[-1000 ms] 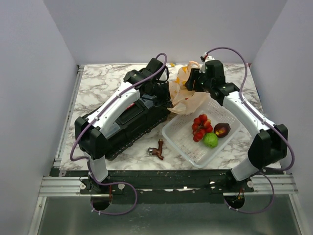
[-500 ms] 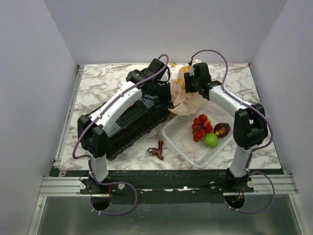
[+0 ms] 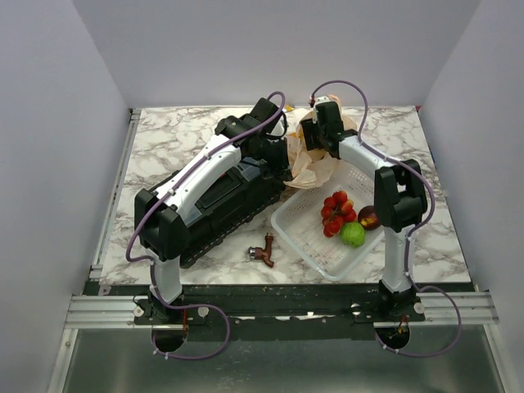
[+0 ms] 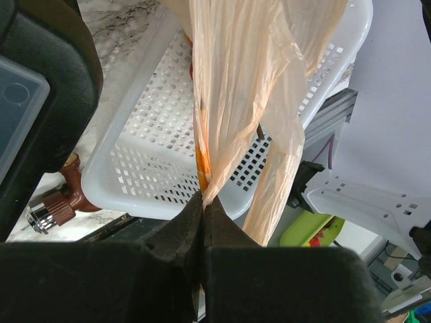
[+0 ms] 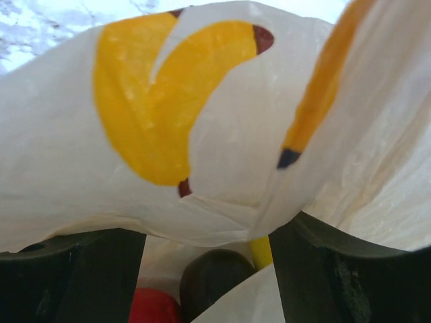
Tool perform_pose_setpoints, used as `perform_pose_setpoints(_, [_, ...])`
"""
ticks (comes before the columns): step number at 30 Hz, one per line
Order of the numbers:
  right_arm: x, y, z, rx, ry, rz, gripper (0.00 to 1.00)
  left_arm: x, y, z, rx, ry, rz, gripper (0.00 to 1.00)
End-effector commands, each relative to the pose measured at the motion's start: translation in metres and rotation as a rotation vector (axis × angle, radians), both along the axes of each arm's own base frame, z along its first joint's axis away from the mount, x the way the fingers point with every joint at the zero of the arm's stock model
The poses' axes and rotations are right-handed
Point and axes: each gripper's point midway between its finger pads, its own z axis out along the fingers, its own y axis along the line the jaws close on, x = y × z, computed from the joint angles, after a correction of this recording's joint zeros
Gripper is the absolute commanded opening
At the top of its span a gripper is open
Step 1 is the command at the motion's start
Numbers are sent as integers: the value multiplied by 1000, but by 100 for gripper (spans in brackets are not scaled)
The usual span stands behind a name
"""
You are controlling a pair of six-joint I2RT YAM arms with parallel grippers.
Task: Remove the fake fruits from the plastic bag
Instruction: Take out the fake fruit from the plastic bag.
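Observation:
The plastic bag [image 3: 318, 169], tan with yellow bananas, lies at the basket's far left corner. My left gripper [image 3: 284, 155] is shut on a bunched strip of the bag [image 4: 236, 101], its jaws pressed together [image 4: 203, 198]. My right gripper [image 3: 314, 136] is open and pushed into the bag's mouth, with bag film [image 5: 202, 134] draped across its fingers [image 5: 74, 276]. Between them [image 5: 209, 269] inside the bag I see a near-black plum [image 5: 215, 279], a red fruit [image 5: 151, 306] and a bit of yellow fruit [image 5: 261, 252]. A red berry cluster [image 3: 337, 210] and a green lime [image 3: 353, 234] lie in the basket.
The white mesh basket [image 3: 315, 254] sits right of centre and also shows in the left wrist view [image 4: 148, 134]. A maroon-brown fruit [image 3: 368, 218] lies in it, partly behind my right arm. A black case [image 3: 217, 201] lies under my left arm. A brown tap-like piece [image 3: 264, 250] lies in front of the basket.
My right gripper has moved left and a little back into the bag's mouth, its arm folding in over the basket. My left gripper still holds the bag in about the same place.

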Motion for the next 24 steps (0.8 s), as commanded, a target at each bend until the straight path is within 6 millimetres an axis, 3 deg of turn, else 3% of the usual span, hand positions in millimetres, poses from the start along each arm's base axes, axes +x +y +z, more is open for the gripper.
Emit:
perform_pose_setpoints(1, [23, -7, 4, -12, -59, -20, 74, -1, -5, 3, -11, 2, -26, 0])
perform_pose_setpoints(13, [56, -7, -25, -38, -65, -30, 91, -3, -4, -5, 1, 32, -35, 0])
perform_pose_setpoints(19, [72, -14, -38, -59, -92, -90, 87, -5, -6, -8, 3, 41, -46, 0])
perform_pose_setpoints(24, [79, -12, -44, -53, -110, -101, 74, -6, -4, -12, 11, 50, -54, 0])
